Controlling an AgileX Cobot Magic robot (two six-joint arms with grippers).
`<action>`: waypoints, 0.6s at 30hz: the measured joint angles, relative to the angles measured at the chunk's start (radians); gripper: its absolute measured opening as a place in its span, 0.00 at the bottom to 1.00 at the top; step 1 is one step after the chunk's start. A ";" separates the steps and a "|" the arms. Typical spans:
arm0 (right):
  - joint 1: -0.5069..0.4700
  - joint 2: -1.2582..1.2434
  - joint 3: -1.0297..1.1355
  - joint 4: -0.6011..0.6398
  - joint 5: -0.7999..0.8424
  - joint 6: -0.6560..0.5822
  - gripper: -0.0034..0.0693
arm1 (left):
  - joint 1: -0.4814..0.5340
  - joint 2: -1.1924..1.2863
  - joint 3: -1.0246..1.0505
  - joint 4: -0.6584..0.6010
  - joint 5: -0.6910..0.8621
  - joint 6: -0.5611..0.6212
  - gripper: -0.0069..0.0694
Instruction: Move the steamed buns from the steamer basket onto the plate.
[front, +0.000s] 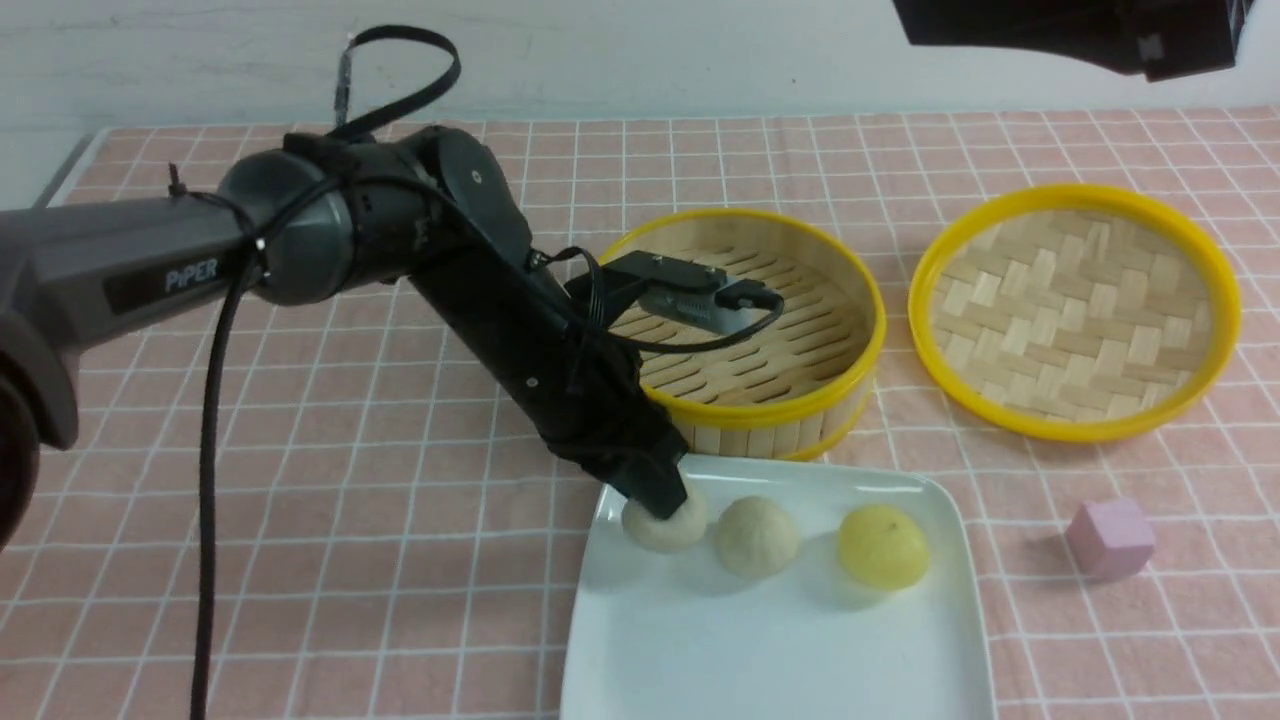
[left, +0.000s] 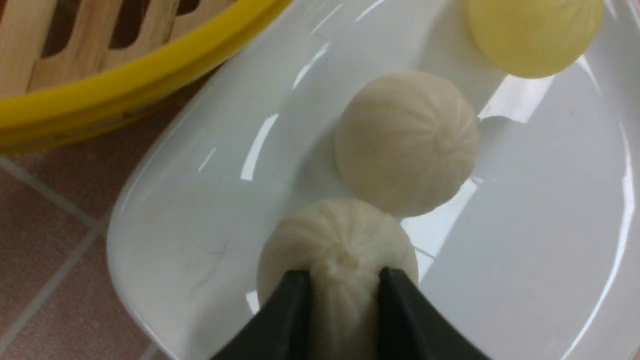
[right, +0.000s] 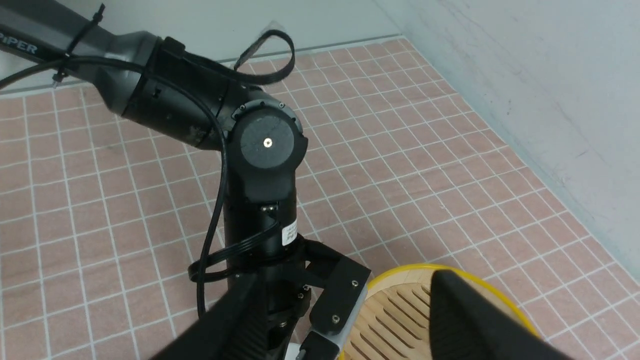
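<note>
Three steamed buns lie in a row on the white plate (front: 780, 650): a beige one (front: 668, 528) at its left, a beige one (front: 756, 537) in the middle and a yellow one (front: 883, 546) on the right. My left gripper (front: 665, 500) points down at the left bun, which rests on the plate. In the left wrist view its two black fingers (left: 295, 300) press either side of that bun (left: 340, 235). The steamer basket (front: 800, 400) behind the plate holds no buns. My right gripper (right: 347, 277) hovers high, open, with nothing between its fingers.
A shallow yellow-rimmed woven tray (front: 1075, 432) sits right of the basket. A small pink cube (front: 1110, 538) lies right of the plate. The left arm's wrist and camera mount (front: 690, 290) hang over the basket. A pale wall bounds the far side of the checked cloth.
</note>
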 joint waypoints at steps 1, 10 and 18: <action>0.000 0.000 0.000 0.000 0.000 0.000 0.65 | 0.000 0.000 -0.013 0.000 0.016 -0.007 0.46; 0.000 0.000 0.000 0.000 0.000 -0.004 0.65 | 0.000 0.000 -0.033 0.000 0.073 -0.048 0.76; 0.000 0.000 0.000 0.000 -0.001 -0.023 0.65 | 0.000 0.000 -0.051 0.001 0.101 -0.055 0.77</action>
